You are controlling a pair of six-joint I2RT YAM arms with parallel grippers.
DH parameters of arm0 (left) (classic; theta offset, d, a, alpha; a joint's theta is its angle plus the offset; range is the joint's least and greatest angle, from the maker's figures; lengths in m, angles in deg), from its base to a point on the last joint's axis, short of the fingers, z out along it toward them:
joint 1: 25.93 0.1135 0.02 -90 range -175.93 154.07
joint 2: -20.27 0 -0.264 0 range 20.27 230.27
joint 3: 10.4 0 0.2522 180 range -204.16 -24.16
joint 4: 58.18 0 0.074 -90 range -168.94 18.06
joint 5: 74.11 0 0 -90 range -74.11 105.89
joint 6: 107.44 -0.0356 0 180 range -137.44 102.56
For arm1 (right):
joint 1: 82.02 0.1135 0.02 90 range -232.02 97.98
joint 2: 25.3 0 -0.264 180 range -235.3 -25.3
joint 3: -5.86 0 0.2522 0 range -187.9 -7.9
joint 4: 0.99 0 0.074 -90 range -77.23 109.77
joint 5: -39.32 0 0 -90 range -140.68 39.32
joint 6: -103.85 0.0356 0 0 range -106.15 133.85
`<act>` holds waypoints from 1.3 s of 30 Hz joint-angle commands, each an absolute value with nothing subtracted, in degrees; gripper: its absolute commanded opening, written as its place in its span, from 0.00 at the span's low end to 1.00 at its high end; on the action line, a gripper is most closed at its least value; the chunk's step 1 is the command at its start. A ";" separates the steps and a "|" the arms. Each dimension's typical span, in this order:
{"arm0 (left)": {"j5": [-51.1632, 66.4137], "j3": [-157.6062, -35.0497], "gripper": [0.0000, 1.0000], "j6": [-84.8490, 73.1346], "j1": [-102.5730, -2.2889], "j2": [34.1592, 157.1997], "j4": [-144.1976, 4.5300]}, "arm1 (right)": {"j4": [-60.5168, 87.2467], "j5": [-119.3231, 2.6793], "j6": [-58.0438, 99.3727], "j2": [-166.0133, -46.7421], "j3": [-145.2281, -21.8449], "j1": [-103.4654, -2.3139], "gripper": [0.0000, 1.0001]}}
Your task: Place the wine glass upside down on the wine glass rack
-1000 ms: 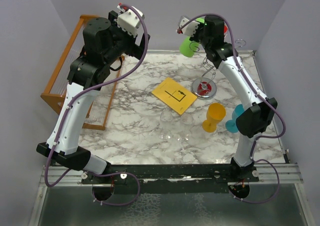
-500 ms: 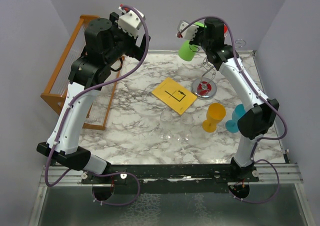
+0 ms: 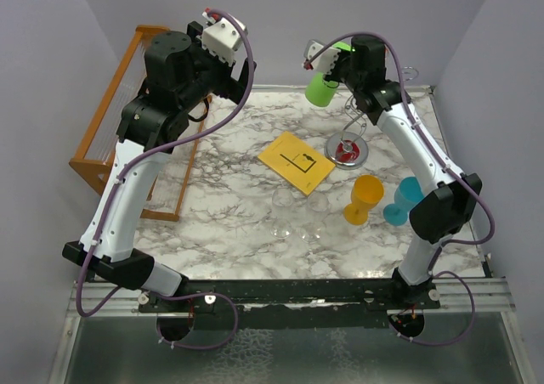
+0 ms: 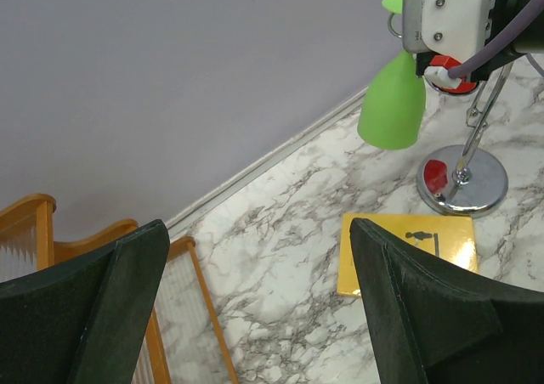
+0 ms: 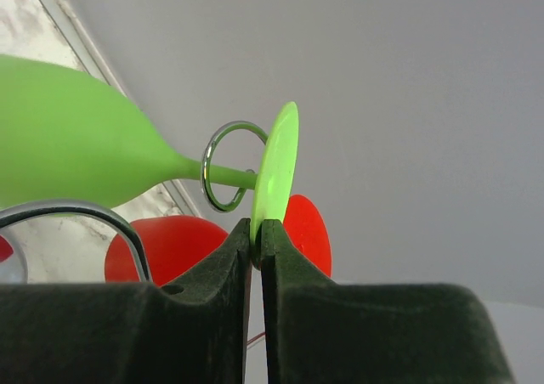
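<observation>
Wine glass (image 3: 321,87): green, aloft above the far right part of the tabletop (image 3: 229,189), tipped with the bowl slanting down and leftward, not yet fully upside down.

At far left, a wooden rack (image 3: 110,121), no part of this job. Next, left jaws: spread wide apart, holding nothing, raised over the far left of the tabletop and facing the glass. Further right, a yellow card (image 3: 297,161) flat on the marble.

Then the glass itself, pinched by the rim of its foot in the right jaws, closed tight on that thin disc. Just beside it, the wine glass rack (image 3: 347,150): shiny round base on the tabletop, wire arms on top, a red glass (image 5: 170,248) close behind the green foot. Stem lined up with one wire loop (image 5: 228,165) in the right wrist view; through it or merely in front, impossible to tell.

Nearer, at right, an orange glass (image 3: 364,199) and a blue glass (image 3: 403,199), upright, close together.

Judged progress: pickup and lift done, glass brought up to the rack. Left to do, seemingly: seat the foot in a wire arm, let the bowl hang mouth down, release, back away.
</observation>
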State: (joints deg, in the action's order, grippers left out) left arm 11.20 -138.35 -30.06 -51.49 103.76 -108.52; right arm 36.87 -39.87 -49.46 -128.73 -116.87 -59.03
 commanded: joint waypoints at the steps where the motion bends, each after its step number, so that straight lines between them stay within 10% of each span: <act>1: 9.92 -137.84 0.91 -30.52 -51.25 103.70 -108.15 | 36.55 -39.78 -50.13 -126.66 -115.33 -58.64 0.10; 39: 9.21 -130.65 0.91 -33.27 -51.24 101.95 -107.24 | 37.97 -40.86 -48.38 -122.07 -111.58 -58.64 0.29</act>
